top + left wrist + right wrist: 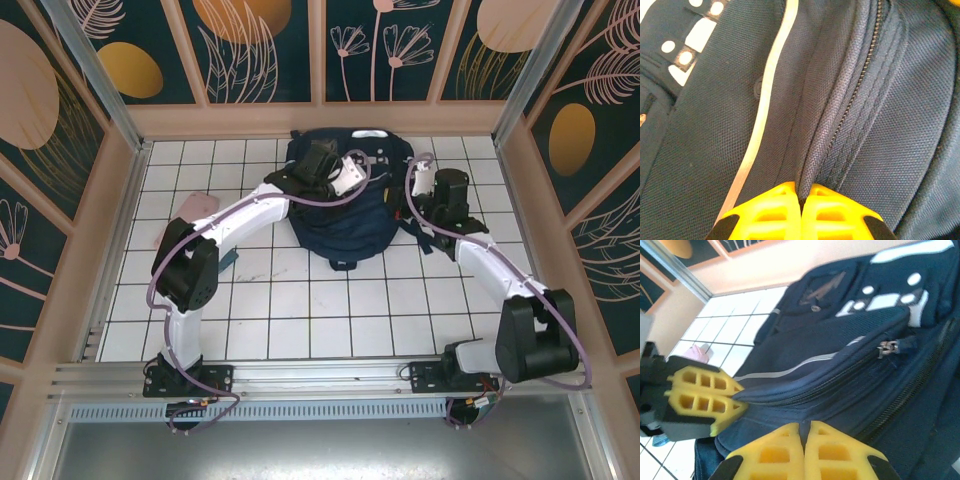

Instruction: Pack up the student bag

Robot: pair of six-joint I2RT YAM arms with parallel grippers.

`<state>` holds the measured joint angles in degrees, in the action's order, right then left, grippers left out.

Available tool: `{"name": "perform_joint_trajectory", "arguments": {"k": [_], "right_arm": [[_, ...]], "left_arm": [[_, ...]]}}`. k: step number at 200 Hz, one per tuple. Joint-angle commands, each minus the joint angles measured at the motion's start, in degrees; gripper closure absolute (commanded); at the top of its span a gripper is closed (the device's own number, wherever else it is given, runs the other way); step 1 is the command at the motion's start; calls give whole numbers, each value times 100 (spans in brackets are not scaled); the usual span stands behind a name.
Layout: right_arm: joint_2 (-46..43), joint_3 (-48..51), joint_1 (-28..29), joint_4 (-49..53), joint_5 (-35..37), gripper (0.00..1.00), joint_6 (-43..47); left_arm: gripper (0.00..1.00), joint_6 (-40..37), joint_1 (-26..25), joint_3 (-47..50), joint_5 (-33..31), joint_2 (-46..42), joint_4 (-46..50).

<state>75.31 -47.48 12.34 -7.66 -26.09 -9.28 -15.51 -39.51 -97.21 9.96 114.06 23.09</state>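
The student bag [345,215], a large navy backpack with a white stripe, lies at the back middle of the tiled table. My left gripper [802,192] is shut on a raised fold of its fabric beside a closed zipper [860,80]; from above it sits over the bag's top [368,182]. My right gripper [804,427] is shut on another fold of the bag [840,375], at the bag's right side [408,196]. In the right wrist view the left gripper's yellow fingers [705,395] pinch the bag's edge at the left. A metal zipper pull [888,347] hangs near the white patches [885,302].
A pink object [195,206] lies on the tiles left of the bag, also in the right wrist view [697,354]. A small teal item [230,262] sits by the left arm's elbow. Wooden walls close the back and sides. White tiles lie open in front of the bag.
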Motion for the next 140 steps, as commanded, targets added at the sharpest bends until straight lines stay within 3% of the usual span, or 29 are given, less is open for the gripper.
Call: {"name": "perform_joint_trajectory", "arguments": {"k": [1, 62, 81, 95, 114, 140], "right_arm": [[-482, 207, 302, -379, -326, 100, 139], [-447, 945, 1660, -1828, 68, 100, -512], [-288, 897, 1868, -1810, 188, 100, -590], [-285, 809, 1860, -1587, 124, 91, -748], [-524, 751, 1786, -1136, 271, 71, -1030], [-1045, 873, 1432, -511, 368, 54, -1616]], "left_arm": [[100, 825, 17, -727, -181, -130, -284], [100, 1346, 10, -1217, 200, -177, -437], [100, 1329, 6, -1246, 192, -165, -428], [100, 1271, 6, -1165, 95, -188, -428], [100, 1136, 13, -901, -96, -277, -463], [100, 955, 20, -184, -235, -575, -791]]}}
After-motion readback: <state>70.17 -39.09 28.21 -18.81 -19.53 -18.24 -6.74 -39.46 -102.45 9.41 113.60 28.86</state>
